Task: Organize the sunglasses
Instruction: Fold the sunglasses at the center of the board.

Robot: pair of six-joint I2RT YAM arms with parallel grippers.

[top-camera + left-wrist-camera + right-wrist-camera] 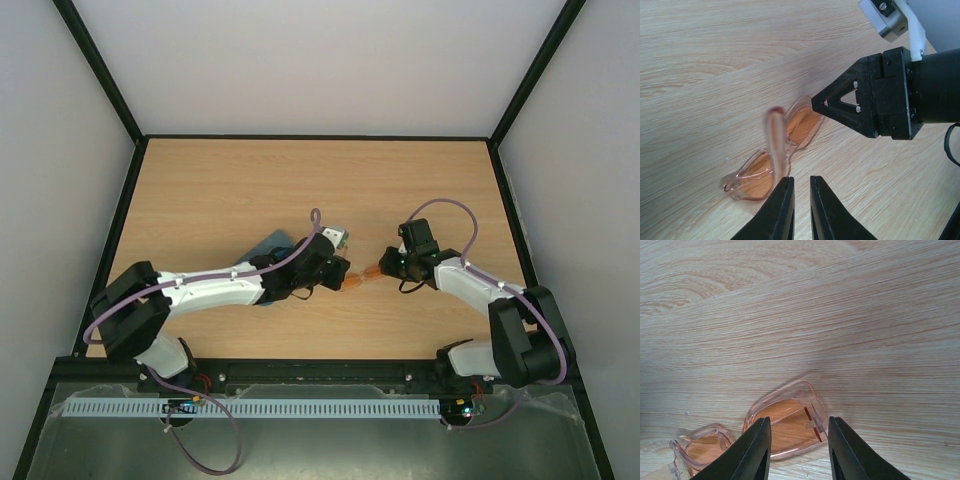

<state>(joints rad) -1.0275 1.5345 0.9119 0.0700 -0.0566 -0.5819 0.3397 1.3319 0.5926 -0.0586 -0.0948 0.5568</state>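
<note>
The orange-lensed sunglasses (362, 277) lie flat on the wooden table (250, 190), between my two grippers. In the left wrist view the sunglasses (802, 125) have one temple raised and blurred, ending well above my left finger. My left gripper (801, 177) has only a narrow gap, with nothing in it. My right gripper (799, 420) is open, its fingers on either side of one lens of the sunglasses (785, 427) by the hinge, low over the table. Its tip (815, 102) shows at that lens's edge. The red-pink pair is out of view.
A blue-green case (275, 243) lies partly hidden under my left arm. Black frame rails and pale walls border the table on the left, back and right.
</note>
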